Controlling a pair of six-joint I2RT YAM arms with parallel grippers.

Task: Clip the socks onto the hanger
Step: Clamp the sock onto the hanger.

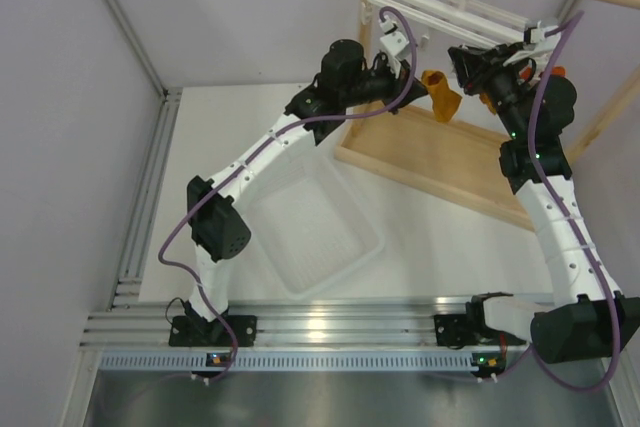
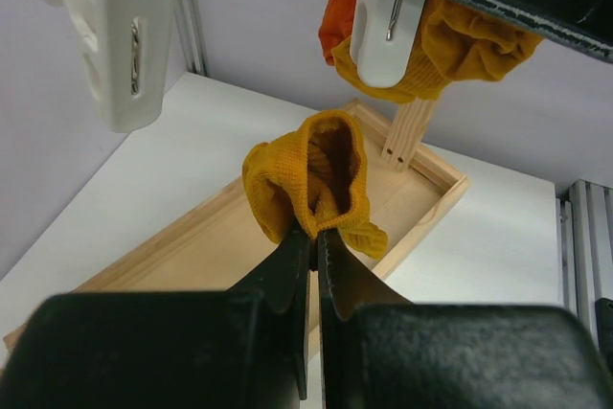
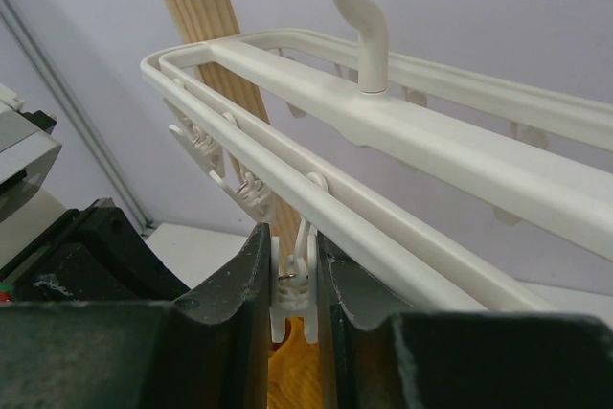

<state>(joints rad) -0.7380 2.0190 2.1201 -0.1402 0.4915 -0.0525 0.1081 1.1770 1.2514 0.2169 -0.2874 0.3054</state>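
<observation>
Close in, the left gripper point(image 2: 313, 237) has its jaws pressed together on the edge of a yellow sock point(image 2: 311, 174), held in the air over the wooden rack's base point(image 2: 211, 246). Only a thin fold is pinched, so I'd say one tug could pull it free. Just beyond, a filled clip point(image 2: 383, 31) holds a yellow-orange sock point(image 2: 469, 45), with a red-orange sock point(image 2: 337, 7) behind it.

Over on the other side, the right gripper point(image 3: 292, 256) squeezes a dangling clip point(image 3: 292, 299) under the hanger point(image 3: 431, 131); its mouth is hidden. If those fingers slip, it could snap shut early, and the hook point(image 3: 359, 16) would let the whole frame swing.
</observation>
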